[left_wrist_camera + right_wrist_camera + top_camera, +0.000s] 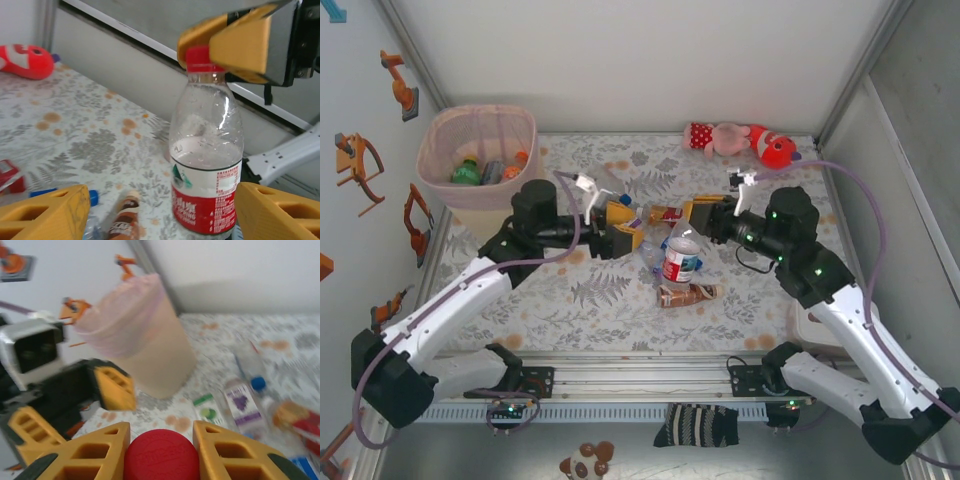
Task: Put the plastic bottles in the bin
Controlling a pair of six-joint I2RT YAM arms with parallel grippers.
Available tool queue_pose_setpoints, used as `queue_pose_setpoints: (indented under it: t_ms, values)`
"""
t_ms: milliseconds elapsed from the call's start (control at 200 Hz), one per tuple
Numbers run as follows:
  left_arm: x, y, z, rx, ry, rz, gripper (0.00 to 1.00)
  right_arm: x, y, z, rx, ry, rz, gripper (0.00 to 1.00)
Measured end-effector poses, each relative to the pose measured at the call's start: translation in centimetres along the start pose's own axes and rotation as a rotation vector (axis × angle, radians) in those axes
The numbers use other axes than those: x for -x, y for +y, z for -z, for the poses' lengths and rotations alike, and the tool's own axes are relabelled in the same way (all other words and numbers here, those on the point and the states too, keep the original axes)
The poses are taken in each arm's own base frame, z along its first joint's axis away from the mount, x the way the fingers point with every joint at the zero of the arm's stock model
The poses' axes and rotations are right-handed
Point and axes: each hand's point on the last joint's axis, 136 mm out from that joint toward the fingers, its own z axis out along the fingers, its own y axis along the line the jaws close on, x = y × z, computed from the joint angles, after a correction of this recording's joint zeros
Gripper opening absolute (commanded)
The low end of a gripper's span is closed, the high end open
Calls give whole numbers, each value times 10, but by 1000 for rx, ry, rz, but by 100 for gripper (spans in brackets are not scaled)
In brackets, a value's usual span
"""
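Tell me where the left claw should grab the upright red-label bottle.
Take the bottle around its labelled lower body, coming in level from the left. It is upright, the right claw pinches its red cap, and the left claw's open fingers are still short of it.

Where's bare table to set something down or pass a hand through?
Free: the far strip between the bin and the plush toy; the near-left cloth between the left arm, the brown bottle and the front rail. Crowded: the middle, where loose bottles lie around the upright red-capped bottle.
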Motion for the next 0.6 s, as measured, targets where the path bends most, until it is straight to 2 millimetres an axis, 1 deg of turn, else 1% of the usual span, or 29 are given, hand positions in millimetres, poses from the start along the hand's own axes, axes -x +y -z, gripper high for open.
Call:
queue_pose_setpoints:
  t_ms: [100,220,466,536,601]
  values:
    - [7,-16,-18,-56,16,-16,78,12,25,9,107,-47,107,0]
    - [18,-38,-37,-128,23,-46,80,19,46,18,198,-79,194,0]
    - [31,-90,-60,-293,41,-127,81,31,74,32,310,-102,260,0]
    - [28,-98,-62,-319,48,-142,80,35,79,35,320,-112,268,0]
    - [27,-102,-63,-331,50,-154,80,38,81,38,323,-123,274,0]
